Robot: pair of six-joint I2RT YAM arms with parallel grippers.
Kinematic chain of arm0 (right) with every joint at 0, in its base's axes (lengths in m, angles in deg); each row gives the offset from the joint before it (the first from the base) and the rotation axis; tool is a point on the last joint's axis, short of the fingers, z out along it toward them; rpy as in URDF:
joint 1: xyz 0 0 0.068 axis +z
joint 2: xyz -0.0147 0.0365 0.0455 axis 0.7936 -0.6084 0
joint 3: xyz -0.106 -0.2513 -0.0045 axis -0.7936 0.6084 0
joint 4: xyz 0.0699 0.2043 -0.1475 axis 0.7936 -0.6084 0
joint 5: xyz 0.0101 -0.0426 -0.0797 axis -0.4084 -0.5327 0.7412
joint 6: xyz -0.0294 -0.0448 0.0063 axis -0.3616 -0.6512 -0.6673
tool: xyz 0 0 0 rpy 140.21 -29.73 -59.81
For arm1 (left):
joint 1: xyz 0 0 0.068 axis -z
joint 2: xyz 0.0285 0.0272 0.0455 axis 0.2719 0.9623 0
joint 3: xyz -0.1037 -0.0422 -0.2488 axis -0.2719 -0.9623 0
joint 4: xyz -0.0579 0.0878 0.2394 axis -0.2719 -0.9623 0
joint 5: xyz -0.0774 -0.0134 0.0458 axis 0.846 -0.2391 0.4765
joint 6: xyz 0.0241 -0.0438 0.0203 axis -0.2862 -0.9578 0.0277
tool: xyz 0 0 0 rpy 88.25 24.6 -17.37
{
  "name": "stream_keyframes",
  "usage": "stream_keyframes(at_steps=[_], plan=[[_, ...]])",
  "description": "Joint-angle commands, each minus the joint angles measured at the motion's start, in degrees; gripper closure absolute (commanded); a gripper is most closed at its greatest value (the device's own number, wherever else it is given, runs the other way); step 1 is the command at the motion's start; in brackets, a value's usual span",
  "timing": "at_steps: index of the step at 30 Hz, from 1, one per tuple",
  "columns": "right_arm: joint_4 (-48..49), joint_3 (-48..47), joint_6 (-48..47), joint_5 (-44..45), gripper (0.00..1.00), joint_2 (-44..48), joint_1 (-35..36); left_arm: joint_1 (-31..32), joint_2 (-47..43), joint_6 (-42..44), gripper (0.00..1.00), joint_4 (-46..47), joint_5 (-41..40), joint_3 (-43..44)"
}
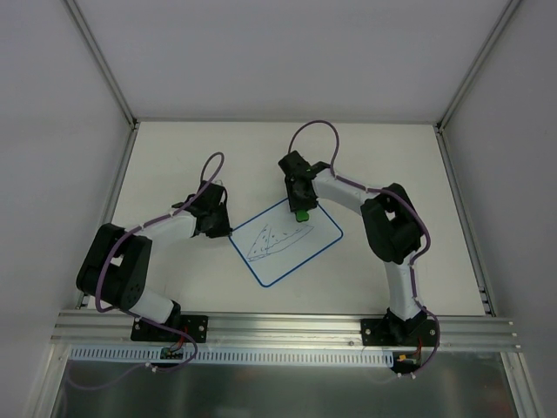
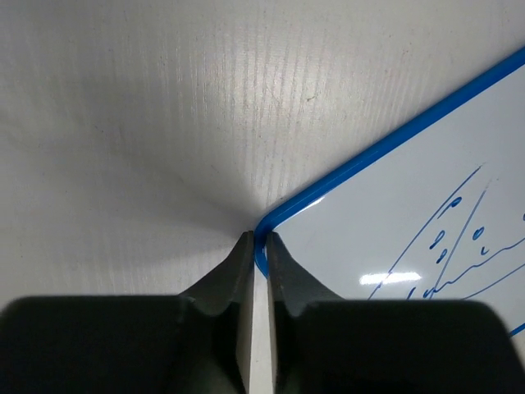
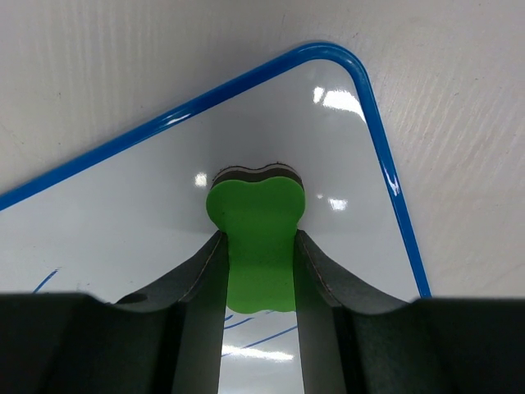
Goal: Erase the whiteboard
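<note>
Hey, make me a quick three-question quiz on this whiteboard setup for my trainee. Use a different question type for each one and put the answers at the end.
1. Multiple choice: what does the right gripper hold? A) a marker B) a green eraser C) a cloth
2. True or false: the whiteboard is already wiped clean.
3. Fill in: the left gripper closes on the whiteboard's blue rim at a ____.

Key
1. B
2. False; blue scribbles show on it.
3. corner
</note>
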Motion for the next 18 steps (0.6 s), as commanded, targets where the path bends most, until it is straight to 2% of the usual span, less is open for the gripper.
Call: stream_keyframes(at_steps=[1,5,13,16,18], plan=[[-3.23,2.18,-0.37,-2.02,1.00,0.81,0.72,1.55,2.75,0.85,0.98,-5.04,-0.56,-1.02],[-3.23,2.26,1.47,-3.07,1.00,0.72,2.47,1.82,3.37,0.67,1.00,-5.48,-0.56,-0.67],[-4.63,-4.22,6.93,-7.29,1.00,-6.21,14.25,1.90,3.19,-1.17,1.00,-6.01,-2.58,-0.49],[-7.36,-5.91,7.63,-6.06,1.00,-6.93,15.40,1.91,3.10,-1.88,1.00,-6.01,-3.45,-0.41],[-7.37,-3.73,9.47,-4.57,1.00,-5.35,12.87,1.91,2.84,-2.49,1.00,-6.36,-4.07,-0.41]])
